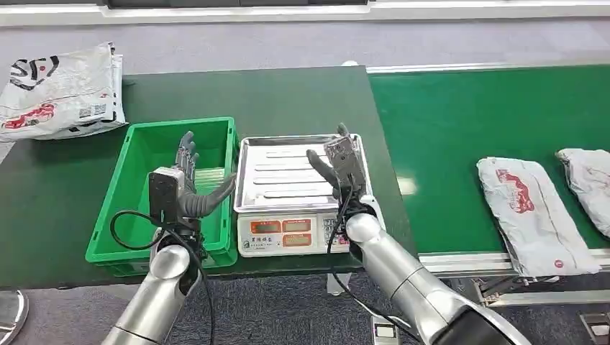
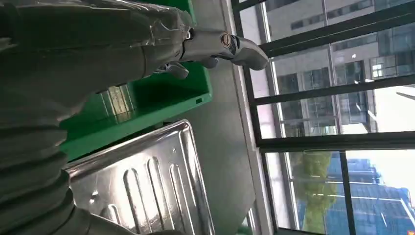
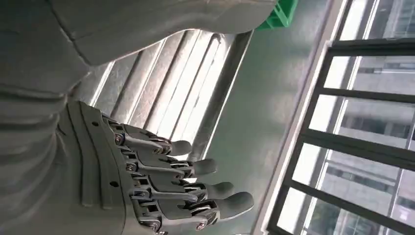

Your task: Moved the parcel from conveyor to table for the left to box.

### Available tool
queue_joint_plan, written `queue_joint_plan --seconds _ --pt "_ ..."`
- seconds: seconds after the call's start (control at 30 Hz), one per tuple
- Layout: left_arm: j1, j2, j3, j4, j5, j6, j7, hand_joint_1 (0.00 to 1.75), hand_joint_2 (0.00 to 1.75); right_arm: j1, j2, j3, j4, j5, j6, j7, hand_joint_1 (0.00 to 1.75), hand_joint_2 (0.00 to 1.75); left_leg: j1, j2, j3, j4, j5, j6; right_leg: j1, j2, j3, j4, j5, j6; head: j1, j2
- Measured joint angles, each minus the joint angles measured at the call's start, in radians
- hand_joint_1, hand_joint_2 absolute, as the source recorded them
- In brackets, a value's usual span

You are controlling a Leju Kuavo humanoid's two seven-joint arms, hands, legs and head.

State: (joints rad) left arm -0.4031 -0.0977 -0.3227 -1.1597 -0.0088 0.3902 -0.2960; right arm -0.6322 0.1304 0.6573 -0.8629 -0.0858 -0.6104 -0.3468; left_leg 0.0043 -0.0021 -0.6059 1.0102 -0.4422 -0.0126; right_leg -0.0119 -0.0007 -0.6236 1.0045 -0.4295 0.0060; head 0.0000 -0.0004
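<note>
table [image 1: 302,93]: green crate [image 1: 137,215], scale [image 1: 288,215], bag pile [image 1: 61,90] | conveyor [image 1: 446,122]: two parcels [image 1: 532,208]

Parcel [image 1: 533,213]: white plastic mailer bag, red print on its upper face, small red mark near its lower corner. Lies flat on the green conveyor belt [image 1: 446,136], at about 4 o'clock in the head view, long axis running from 11 to 5 o'clock. Surface crinkled, lower end reaching the belt's near edge. Second white parcel [image 1: 588,184] just beside it toward 3 o'clock, cut off by the frame edge
</note>
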Motion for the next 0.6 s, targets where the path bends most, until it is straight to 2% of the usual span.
queue_joint_plan --seconds 0.27,0.5,0.6 --pt "0.001 0.005 0.0 0.0 0.012 0.0 0.0 0.0 1.75 0.002 0.01 0.003 0.0 0.005 0.003 0.001 0.0 1.75 0.0 0.0 0.0 0.0 0.0 0.0 0.0 0.0 0.0 0.0 0.0 0.0 0.0 0.0" --pt "0.04 0.004 0.0 -0.021 0.021 -0.034 0.0 0.0 1.75 0.044 0.018 0.003 -0.034 0.091 0.004 0.045 0.0 1.75 0.0 0.0 0.0 0.0 0.0 0.0 0.0 0.001 -0.001 0.0 0.0 0.0 0.0 0.0" --pt "0.041 -0.003 -0.005 -0.023 0.017 -0.048 -0.004 0.0 1.75 0.034 0.005 0.0 -0.026 0.067 0.018 0.022 0.0 1.75 0.0 0.0 0.0 0.0 0.0 0.0 -0.001 0.0 -0.001 0.0 0.0 0.0 0.0 0.0"
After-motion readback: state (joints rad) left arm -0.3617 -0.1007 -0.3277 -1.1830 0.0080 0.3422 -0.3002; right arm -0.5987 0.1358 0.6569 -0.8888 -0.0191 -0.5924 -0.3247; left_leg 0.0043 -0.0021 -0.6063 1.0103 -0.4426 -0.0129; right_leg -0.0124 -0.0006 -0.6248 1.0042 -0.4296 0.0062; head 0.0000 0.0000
